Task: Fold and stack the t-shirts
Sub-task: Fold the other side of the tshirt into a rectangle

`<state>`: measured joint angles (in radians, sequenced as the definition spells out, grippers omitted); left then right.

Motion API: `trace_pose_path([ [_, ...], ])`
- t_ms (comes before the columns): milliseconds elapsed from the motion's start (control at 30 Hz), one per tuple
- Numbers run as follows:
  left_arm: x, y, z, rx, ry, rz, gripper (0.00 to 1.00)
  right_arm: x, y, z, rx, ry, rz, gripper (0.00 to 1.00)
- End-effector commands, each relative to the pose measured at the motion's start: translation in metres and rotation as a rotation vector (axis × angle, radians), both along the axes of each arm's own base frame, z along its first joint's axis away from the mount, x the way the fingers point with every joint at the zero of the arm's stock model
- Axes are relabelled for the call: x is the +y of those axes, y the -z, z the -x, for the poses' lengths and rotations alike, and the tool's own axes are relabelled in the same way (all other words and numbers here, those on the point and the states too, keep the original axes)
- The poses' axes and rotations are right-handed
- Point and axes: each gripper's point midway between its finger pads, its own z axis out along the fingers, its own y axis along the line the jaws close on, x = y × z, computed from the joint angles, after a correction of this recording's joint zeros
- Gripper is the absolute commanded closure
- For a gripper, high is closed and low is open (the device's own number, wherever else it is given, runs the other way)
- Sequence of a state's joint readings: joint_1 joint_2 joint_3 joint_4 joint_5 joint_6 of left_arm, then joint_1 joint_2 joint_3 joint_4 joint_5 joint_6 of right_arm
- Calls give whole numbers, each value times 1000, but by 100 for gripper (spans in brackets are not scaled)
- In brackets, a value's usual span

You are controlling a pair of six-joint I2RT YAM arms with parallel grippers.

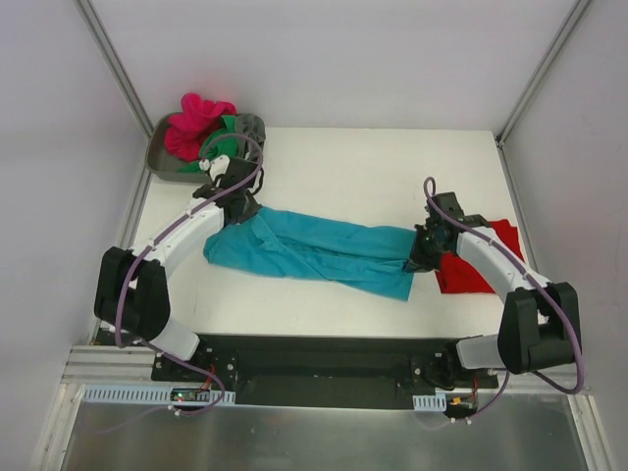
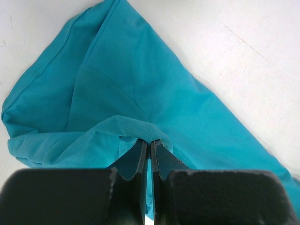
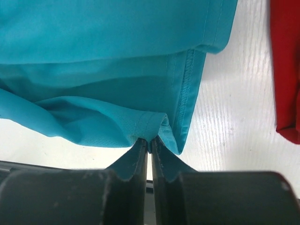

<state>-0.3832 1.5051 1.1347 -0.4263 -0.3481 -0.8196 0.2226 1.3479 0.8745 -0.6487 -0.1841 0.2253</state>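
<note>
A teal t-shirt (image 1: 314, 250) lies stretched in a long band across the middle of the white table. My left gripper (image 1: 242, 209) is shut on its left end; in the left wrist view the jaws (image 2: 149, 143) pinch a fold of teal cloth (image 2: 140, 84). My right gripper (image 1: 424, 257) is shut on its right end; in the right wrist view the jaws (image 3: 150, 143) pinch the hemmed edge (image 3: 117, 70). A red t-shirt (image 1: 471, 265) lies flat at the right, partly under the right arm, its edge in the right wrist view (image 3: 286, 70). A magenta-pink shirt (image 1: 196, 123) and a green one (image 1: 228, 137) are heaped in the tray.
A grey plastic tray (image 1: 162, 162) stands at the table's back left corner, with a grey shirt (image 1: 250, 128) at its right side. White walls enclose the table on three sides. The arm bases sit on a black rail (image 1: 314, 363) at the near edge.
</note>
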Motion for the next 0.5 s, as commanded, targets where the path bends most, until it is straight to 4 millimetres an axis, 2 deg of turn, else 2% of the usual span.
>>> trace_pose_path([
  [0,0,-8,-26,-31,14,-23,100,-4,-6,-24,-49,5,23,90],
  [233,-1,13,-51,14,-13,-22,100,-18,2,-46,-77,31,91,86],
  [300,-1,20,-55,32,-18,-12,99,-25,6,-53,-96,44,131,78],
  [333,-3,23,-57,41,-14,-2,94,-26,8,-56,-105,44,139,75],
  [367,-4,26,-57,50,-5,5,81,-27,8,-57,-108,45,147,69],
  [400,-6,27,-57,54,1,10,69,-27,7,-58,-115,45,147,69],
  [467,-7,24,-58,51,21,8,26,-29,0,-61,-142,39,155,66],
])
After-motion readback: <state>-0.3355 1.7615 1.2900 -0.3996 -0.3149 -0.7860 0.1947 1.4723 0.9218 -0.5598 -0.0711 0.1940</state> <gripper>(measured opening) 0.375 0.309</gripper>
